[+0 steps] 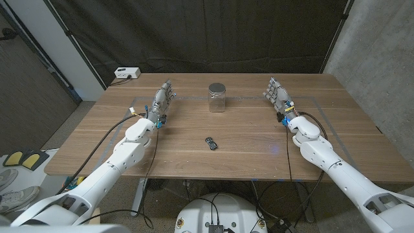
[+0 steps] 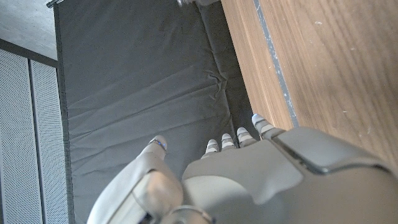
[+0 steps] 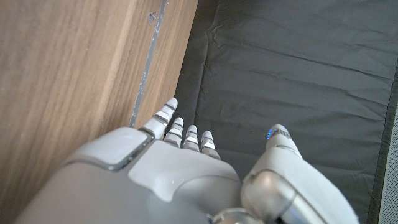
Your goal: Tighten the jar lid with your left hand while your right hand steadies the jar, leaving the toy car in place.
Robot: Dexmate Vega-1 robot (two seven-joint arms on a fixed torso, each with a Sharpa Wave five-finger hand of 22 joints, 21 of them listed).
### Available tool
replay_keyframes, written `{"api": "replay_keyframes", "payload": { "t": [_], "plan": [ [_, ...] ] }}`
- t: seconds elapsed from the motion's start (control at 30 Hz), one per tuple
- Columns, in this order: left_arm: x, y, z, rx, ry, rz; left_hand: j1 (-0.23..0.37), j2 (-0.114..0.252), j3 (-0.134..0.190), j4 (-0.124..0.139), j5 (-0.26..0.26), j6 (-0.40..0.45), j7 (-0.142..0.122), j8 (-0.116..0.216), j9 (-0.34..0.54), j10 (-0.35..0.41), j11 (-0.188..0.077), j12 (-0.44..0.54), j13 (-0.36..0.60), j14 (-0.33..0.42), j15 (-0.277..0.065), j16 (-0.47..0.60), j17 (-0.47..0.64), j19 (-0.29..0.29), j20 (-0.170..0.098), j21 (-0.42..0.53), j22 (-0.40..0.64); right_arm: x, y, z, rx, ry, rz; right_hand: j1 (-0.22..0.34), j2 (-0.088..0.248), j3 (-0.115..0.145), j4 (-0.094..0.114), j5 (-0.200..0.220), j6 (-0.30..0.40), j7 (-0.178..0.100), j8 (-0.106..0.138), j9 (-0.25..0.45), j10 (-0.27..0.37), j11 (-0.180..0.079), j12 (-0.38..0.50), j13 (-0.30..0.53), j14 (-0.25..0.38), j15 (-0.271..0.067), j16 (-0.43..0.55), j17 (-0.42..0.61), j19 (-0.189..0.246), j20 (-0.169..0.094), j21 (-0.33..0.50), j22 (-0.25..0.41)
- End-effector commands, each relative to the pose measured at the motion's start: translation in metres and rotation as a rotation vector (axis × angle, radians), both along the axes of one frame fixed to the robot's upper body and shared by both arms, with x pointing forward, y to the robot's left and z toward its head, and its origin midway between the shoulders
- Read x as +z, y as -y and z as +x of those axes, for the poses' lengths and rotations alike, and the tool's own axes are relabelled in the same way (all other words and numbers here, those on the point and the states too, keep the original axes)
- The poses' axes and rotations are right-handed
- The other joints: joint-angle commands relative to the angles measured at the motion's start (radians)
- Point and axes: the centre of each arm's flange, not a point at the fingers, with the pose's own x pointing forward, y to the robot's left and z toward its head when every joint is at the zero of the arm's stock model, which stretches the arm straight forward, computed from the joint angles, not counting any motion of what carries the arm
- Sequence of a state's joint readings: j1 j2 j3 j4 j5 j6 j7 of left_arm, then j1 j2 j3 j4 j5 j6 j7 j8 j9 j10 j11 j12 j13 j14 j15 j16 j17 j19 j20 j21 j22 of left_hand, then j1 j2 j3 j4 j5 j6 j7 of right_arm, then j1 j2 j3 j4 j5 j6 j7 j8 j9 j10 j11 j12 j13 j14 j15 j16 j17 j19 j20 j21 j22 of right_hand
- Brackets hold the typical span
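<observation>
Roughly level across the table (image 1: 97,142): the left hand (image 1: 163,100) waits empty with fingers apart, the jar (image 1: 217,98) stands upright midway, inward from both, and the right hand (image 1: 279,96) seems equally empty and open. The car (image 1: 211,143) lies nearer the robot.

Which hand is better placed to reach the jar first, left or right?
Neither clearly. The jar stands roughly midway between the left hand and the right hand; both are open and apart from it. By the task, the right should steady it first. The toy car lies nearer the robot.
</observation>
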State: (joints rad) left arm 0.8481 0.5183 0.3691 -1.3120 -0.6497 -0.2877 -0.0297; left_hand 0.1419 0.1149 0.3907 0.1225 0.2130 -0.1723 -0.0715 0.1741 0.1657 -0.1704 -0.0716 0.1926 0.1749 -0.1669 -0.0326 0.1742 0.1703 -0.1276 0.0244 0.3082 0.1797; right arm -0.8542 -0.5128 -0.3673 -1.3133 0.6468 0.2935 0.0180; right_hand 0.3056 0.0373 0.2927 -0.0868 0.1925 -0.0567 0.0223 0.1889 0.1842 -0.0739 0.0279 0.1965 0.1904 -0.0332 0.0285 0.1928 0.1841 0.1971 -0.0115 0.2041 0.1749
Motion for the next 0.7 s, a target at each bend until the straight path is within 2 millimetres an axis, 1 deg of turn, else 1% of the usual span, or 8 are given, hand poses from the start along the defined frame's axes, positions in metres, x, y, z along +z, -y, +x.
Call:
{"api": "replay_keyframes", "payload": {
  "t": [0.03,0.07,0.13,0.2,0.33,0.5,0.6,0.7],
  "plan": [
    [0.0,-0.002,-0.002,0.002,0.0,0.005,0.005,0.006,0.01,-0.001,0.005,-0.111,0.016,0.005,0.004,-0.112,0.003,0.005,0.004,-0.112,-0.004,0.006,0.001,-0.002,-0.022,0.004,0.004,-0.002,0.001,-0.006,-0.021,0.012,-0.008,0.014,0.002,0.003,-0.006,0.004,0.002,0.011,0.007,0.004,0.008,0.008,0.006,0.004,-0.006,-0.002,0.007,0.003,0.006,-0.004,0.005,0.001],
    [0.0,-0.001,-0.002,0.001,0.0,0.005,0.005,0.007,0.01,-0.001,0.006,-0.111,0.016,0.005,0.004,-0.111,0.003,0.005,0.004,-0.113,-0.004,0.006,0.001,-0.001,-0.023,0.003,0.004,-0.002,0.0,-0.006,-0.025,0.009,-0.021,0.016,0.003,0.002,-0.008,0.004,0.0,0.012,0.006,0.004,0.006,0.013,0.005,0.004,-0.014,0.01,0.003,0.003,0.0,0.003,0.002,0.001],
    [0.0,0.0,-0.002,-0.004,0.0,0.009,0.005,0.006,0.01,-0.001,0.005,-0.111,0.014,0.005,0.004,-0.111,0.002,0.005,0.004,-0.113,-0.005,0.006,0.001,-0.002,-0.024,0.003,0.004,0.0,-0.003,-0.007,-0.034,0.008,-0.053,0.018,0.003,0.001,-0.012,0.004,-0.005,0.001,0.004,0.004,-0.002,0.022,0.001,0.004,-0.02,0.018,0.001,0.003,-0.014,0.018,-0.004,0.001],
    [0.0,0.002,-0.001,-0.005,0.0,0.01,0.004,0.005,0.009,-0.002,0.005,-0.11,0.013,0.006,0.004,-0.111,0.003,0.005,0.004,-0.113,-0.006,0.006,0.001,-0.003,-0.022,0.001,0.004,0.002,-0.007,-0.008,-0.047,0.013,-0.106,0.02,0.004,0.001,-0.015,0.004,-0.009,-0.001,0.003,0.004,-0.007,0.023,-0.001,0.004,-0.029,0.029,-0.002,0.003,-0.023,0.025,-0.008,0.002],
    [0.001,0.002,-0.001,-0.006,0.0,0.011,0.004,0.001,0.008,-0.004,0.005,-0.104,0.01,0.007,0.004,-0.107,0.006,0.006,0.004,-0.11,-0.005,0.006,0.001,-0.001,-0.016,0.0,0.004,0.007,-0.017,-0.009,-0.076,0.016,-0.209,0.032,0.003,0.003,-0.025,0.005,-0.022,-0.011,-0.001,0.004,-0.023,0.021,-0.006,0.005,-0.043,0.04,-0.006,0.004,-0.047,0.046,-0.015,0.002],
    [0.0,0.001,-0.003,-0.002,-0.002,0.01,0.003,-0.001,0.007,-0.006,0.005,-0.098,0.011,0.009,0.004,-0.102,0.011,0.008,0.004,-0.107,-0.002,0.007,0.001,0.003,-0.013,0.0,0.004,0.007,-0.028,-0.008,-0.084,0.02,-0.277,0.048,-0.006,0.005,-0.04,0.006,-0.033,-0.012,-0.001,0.005,-0.032,0.033,-0.007,0.005,-0.054,0.046,-0.007,0.004,-0.057,0.055,-0.016,0.002],
    [-0.001,0.0,-0.004,-0.003,-0.004,0.01,0.003,-0.002,0.006,-0.007,0.004,-0.096,0.011,0.01,0.004,-0.1,0.011,0.008,0.004,-0.105,-0.001,0.007,0.001,0.004,-0.011,-0.001,0.004,0.007,-0.035,-0.008,-0.089,0.031,-0.308,0.056,-0.012,0.005,-0.047,0.007,-0.032,-0.008,0.001,0.005,-0.031,0.038,-0.006,0.005,-0.051,0.049,-0.005,0.004,-0.058,0.057,-0.015,0.002],
    [-0.002,0.0,-0.004,-0.003,-0.007,0.009,0.003,-0.003,0.006,-0.007,0.004,-0.094,0.011,0.01,0.004,-0.098,0.011,0.009,0.004,-0.104,-0.001,0.008,0.001,0.004,-0.009,-0.001,0.004,0.007,-0.042,-0.008,-0.107,0.04,-0.345,0.07,-0.024,0.005,-0.059,0.01,-0.026,-0.004,0.006,0.005,-0.023,0.047,-0.001,0.006,-0.043,0.05,0.0,0.005,-0.05,0.06,-0.011,0.002]
  ]
}}
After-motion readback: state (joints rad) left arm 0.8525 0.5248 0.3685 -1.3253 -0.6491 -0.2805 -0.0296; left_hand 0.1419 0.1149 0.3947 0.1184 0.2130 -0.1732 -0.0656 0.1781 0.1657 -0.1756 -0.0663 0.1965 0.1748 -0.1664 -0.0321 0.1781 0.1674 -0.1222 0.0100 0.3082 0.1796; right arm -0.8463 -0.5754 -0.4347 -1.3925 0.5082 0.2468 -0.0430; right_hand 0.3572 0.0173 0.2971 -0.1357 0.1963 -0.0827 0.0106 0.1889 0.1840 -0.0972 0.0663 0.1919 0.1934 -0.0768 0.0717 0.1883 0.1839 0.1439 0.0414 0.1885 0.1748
